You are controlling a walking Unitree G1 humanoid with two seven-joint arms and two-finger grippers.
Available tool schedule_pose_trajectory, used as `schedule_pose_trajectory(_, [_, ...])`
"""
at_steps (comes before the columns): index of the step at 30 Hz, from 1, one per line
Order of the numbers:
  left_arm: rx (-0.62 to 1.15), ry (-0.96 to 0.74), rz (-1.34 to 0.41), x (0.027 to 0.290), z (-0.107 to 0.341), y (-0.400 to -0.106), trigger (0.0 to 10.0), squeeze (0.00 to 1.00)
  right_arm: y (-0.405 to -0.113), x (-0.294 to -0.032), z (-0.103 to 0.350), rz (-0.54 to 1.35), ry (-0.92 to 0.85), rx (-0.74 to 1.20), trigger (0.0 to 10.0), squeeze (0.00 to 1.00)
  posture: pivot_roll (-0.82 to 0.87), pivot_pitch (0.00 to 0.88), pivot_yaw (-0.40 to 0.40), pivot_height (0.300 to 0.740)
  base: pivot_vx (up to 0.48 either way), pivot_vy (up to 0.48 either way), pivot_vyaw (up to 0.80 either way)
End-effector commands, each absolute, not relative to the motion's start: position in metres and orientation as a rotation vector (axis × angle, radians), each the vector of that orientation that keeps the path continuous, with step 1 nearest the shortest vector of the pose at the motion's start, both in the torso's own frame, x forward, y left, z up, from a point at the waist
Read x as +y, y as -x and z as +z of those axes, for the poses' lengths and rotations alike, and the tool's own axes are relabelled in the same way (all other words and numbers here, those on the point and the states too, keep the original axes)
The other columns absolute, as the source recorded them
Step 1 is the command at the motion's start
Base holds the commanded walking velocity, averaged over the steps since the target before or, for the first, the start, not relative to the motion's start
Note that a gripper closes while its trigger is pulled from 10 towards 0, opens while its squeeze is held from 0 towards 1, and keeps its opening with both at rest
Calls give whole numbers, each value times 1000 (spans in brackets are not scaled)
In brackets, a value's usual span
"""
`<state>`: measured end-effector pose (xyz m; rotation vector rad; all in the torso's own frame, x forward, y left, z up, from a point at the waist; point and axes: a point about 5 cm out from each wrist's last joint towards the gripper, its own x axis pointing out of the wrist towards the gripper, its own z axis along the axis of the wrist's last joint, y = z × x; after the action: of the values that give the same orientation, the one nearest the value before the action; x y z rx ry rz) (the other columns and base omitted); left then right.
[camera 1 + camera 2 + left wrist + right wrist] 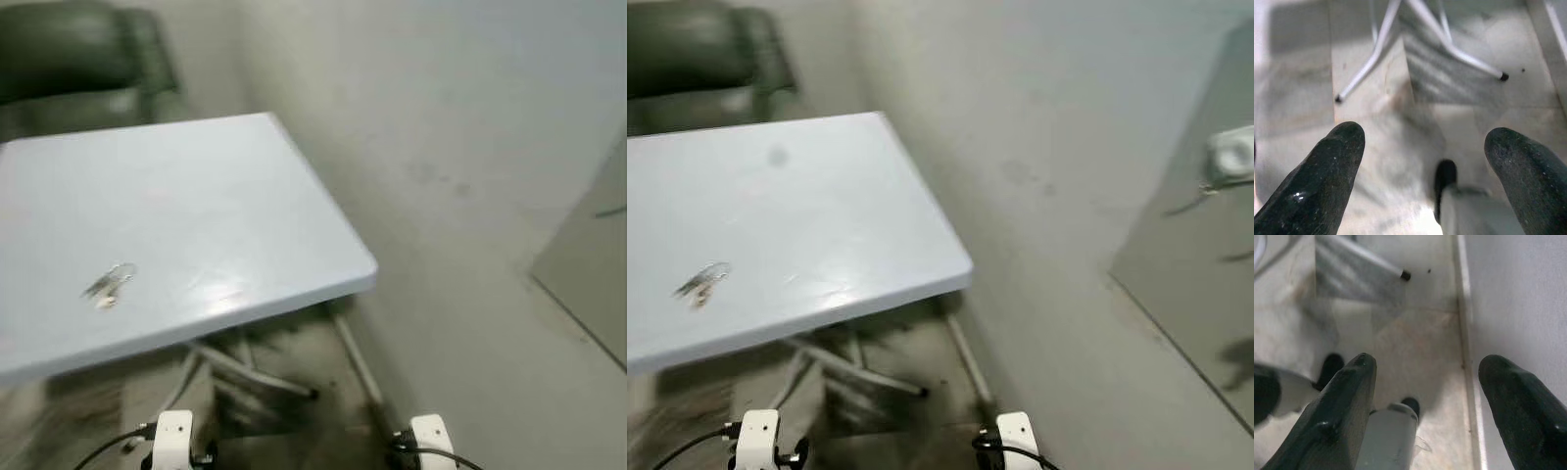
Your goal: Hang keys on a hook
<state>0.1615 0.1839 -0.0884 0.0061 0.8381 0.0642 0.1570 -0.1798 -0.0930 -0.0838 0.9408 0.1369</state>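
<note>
Lying untouched on the white worktop (245,196), the keys (110,283) were not yet picked up. Left gripper (1420,161) and right gripper (1425,396) hung low over the floor (1298,107), jaws apart and empty; everything remained undone.

The two head views looked forward and down from above onto the pale counter (225,196) beside the wall (470,127), sharing its near corner and the metal legs (245,367) beneath. Each wrist camera hung low, pointing down along its own black fingers (1317,181) at the floor (1381,132); both caught the leg's capped foot (1405,275).
</note>
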Motion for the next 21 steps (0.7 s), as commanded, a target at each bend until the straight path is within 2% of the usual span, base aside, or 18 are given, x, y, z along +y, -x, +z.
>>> schedule_pose_trajectory(1, [845, -15, 76, 189, -88, -161, 10000, 0, -162, -177, -91, 143, 83, 929, 10000, 0, -78, 0, 9, 740, 0, 0, 800])
schedule_pose_trajectory(7, [853, -17, 80, 189, -88, -161, 10000, 0, -163, -177, -91, 137, 76, 926, 10000, 0, -79, 0, 9, 740, 0, 0, 768])
schedule_pose_trajectory(21, [855, 11, 90, 189, -88, -163, 10000, 0, -165, -179, -90, 121, 45, 920, 10000, 0, -81, 0, 3, 740, 0, 0, 0])
